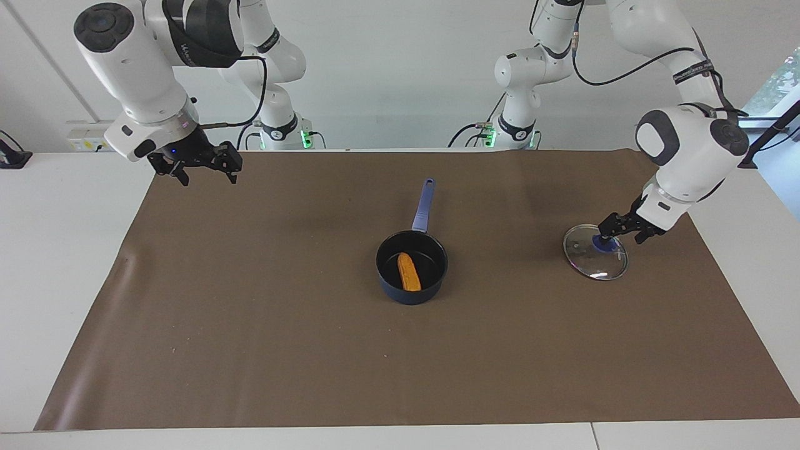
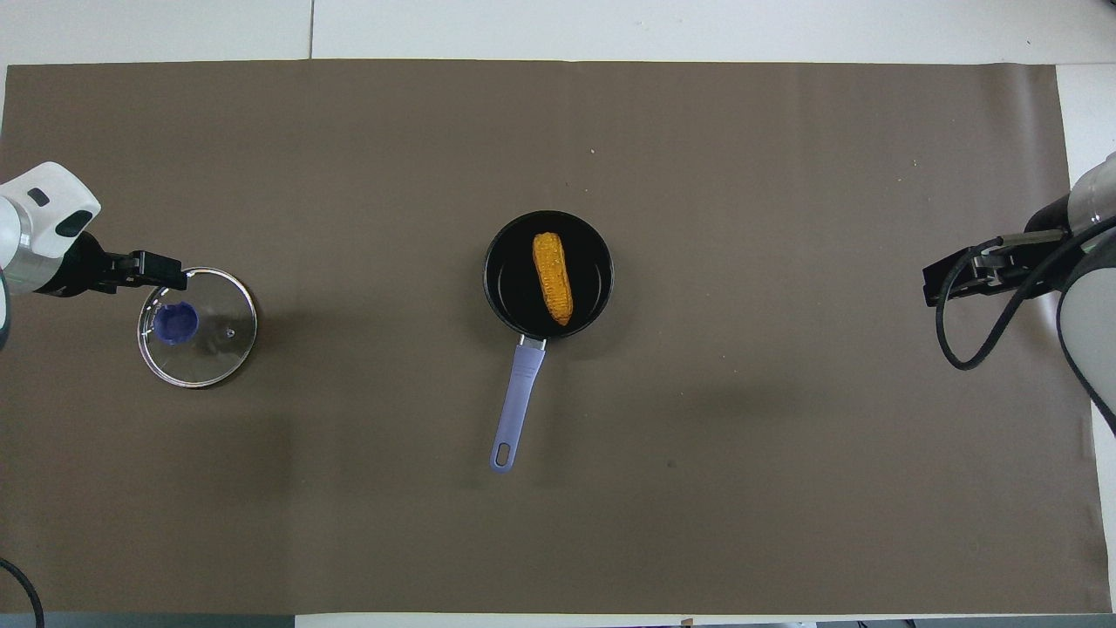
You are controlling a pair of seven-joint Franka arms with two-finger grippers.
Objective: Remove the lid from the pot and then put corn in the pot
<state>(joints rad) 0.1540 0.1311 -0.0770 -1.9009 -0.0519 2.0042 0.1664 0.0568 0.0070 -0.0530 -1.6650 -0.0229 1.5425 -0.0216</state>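
The dark blue pot stands uncovered mid-table, its long handle pointing toward the robots; it also shows in the overhead view. The orange-yellow corn lies inside the pot. The glass lid with its blue knob lies flat on the mat toward the left arm's end. My left gripper is open, just above the lid's edge, off the knob. My right gripper is open and empty, raised over the mat's edge at the right arm's end.
A brown mat covers most of the white table. Wall sockets and cables sit by the robots' bases. A black cable loops from the right arm.
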